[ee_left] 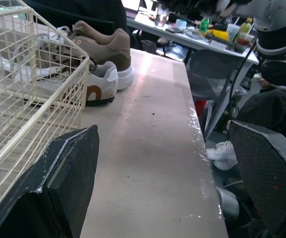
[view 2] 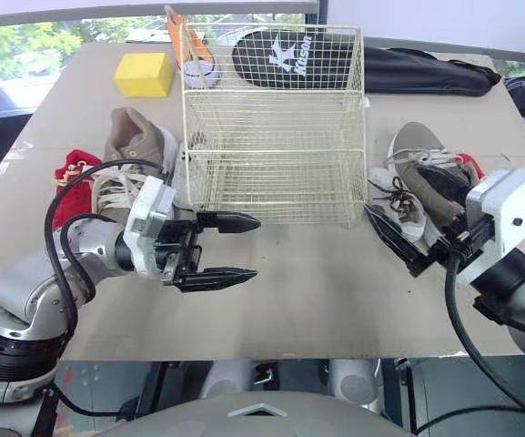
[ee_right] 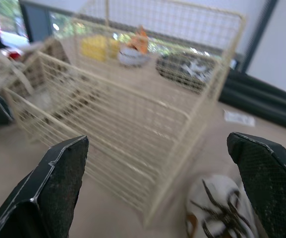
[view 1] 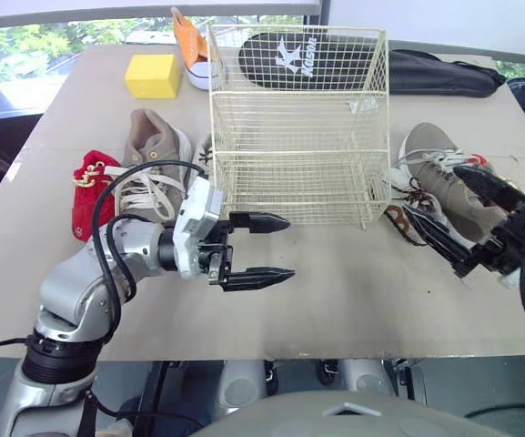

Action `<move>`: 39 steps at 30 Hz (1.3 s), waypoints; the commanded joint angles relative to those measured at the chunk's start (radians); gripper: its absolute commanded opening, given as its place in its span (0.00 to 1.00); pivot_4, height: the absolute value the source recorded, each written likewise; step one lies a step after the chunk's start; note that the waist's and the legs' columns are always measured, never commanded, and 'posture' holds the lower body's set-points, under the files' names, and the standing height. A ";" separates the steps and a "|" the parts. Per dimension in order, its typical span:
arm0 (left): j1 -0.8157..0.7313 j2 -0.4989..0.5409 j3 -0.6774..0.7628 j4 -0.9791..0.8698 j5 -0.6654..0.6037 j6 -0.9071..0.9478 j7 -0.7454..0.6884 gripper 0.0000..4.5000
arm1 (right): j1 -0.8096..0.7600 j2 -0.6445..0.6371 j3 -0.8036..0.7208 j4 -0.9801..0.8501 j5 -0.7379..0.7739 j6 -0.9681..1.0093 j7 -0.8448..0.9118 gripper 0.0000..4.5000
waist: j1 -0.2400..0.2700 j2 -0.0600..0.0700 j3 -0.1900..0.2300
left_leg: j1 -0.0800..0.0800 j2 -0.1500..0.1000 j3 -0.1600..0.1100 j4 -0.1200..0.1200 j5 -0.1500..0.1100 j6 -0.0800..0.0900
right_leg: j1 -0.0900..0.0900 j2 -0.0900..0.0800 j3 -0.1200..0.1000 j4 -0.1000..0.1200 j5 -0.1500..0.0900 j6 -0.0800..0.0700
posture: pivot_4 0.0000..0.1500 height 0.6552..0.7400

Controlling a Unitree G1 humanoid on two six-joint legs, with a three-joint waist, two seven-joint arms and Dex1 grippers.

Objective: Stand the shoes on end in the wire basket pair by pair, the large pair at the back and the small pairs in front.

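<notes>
1. Your left gripper (view 1: 286,247) hovers just in front of the wire basket's (view 1: 289,182) front-left corner. Its fingers are spread apart, hold nothing, and point toward your right.
2. Your right gripper (view 1: 432,193) sits at the shoes on the right, jaws wide apart and aimed at the basket.
3. The basket stands mid-table with no shoes inside.
4. The large tan shoe (view 1: 153,155) lies on its sole just left of the basket. Its long axis runs away from you, heel at the far end.
5. The red shoe (view 1: 89,191) lies farther left; the orange shoe (view 1: 189,45) is behind.
6. On the right, the second tan shoe (view 1: 444,177) and a small white shoe (ee_left: 100,84) lie on their soles — none stand on end yet.
</notes>
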 commanded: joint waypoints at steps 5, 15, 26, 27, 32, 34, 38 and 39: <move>-0.001 -0.008 -0.023 -0.050 -0.025 0.011 -0.008 1.00 | 0.318 0.034 -0.184 0.008 -0.188 -0.079 0.057 0.98 | 0.014 -0.001 -0.001 | -0.007 0.000 -0.008 0.003 0.001 0.003 | 0.001 0.000 -0.007 -0.004 0.000 0.001 | 1.00 1.00; -0.046 -0.023 -0.029 -0.137 0.018 -0.004 0.095 1.00 | 0.293 0.006 -0.184 0.282 -0.381 -0.122 0.152 0.98 | 0.020 0.002 0.001 | -0.018 0.000 -0.021 0.014 -0.002 0.008 | 0.001 0.000 -0.018 -0.005 -0.002 0.003 | 1.00 1.00; -0.106 -0.013 -0.031 -0.123 0.001 0.031 0.121 1.00 | -0.008 -0.065 0.060 0.561 -0.423 -0.030 0.210 0.98 | 0.022 0.004 0.003 | -0.019 -0.001 -0.025 0.016 -0.002 0.007 | 0.004 0.001 -0.019 -0.006 0.000 0.000 | 1.00 1.00; -0.109 -0.013 -0.031 -0.122 0.008 0.026 0.124 1.00 | -0.025 -0.059 0.074 0.574 -0.435 -0.037 0.210 0.98 | 0.024 0.004 0.003 | -0.019 -0.001 -0.025 0.016 -0.001 0.007 | 0.004 0.001 -0.019 -0.006 0.000 0.000 | 1.00 1.00; -0.113 -0.019 -0.029 -0.116 0.024 0.014 0.135 1.00 | -0.048 -0.038 0.089 0.590 -0.464 -0.039 0.216 0.98 | 0.024 0.004 0.003 | -0.020 -0.001 -0.026 0.016 -0.001 0.007 | 0.004 0.001 -0.020 -0.007 0.001 0.000 | 1.00 1.00; -0.115 -0.024 -0.028 -0.117 0.026 0.013 0.141 1.00 | -0.045 -0.034 0.083 0.590 -0.472 -0.037 0.220 0.98 | 0.023 0.004 0.002 | -0.020 -0.001 -0.026 0.016 -0.001 0.007 | 0.005 0.001 -0.020 -0.007 0.000 0.001 | 1.00 1.00; -0.112 -0.021 -0.031 -0.116 0.030 0.011 0.134 1.00 | -0.049 -0.020 0.087 0.608 -0.499 -0.031 0.201 0.98 | 0.024 0.004 0.002 | -0.019 -0.001 -0.026 0.017 -0.001 0.007 | 0.005 0.001 -0.020 -0.007 -0.001 0.003 | 1.00 1.00; -0.110 -0.018 -0.028 -0.120 0.016 0.023 0.132 1.00 | -0.051 -0.015 0.089 0.606 -0.498 -0.026 0.199 0.98 | 0.024 0.004 0.002 | -0.019 -0.001 -0.026 0.017 -0.001 0.007 | 0.005 0.001 -0.020 -0.007 -0.001 0.003 | 1.00 1.00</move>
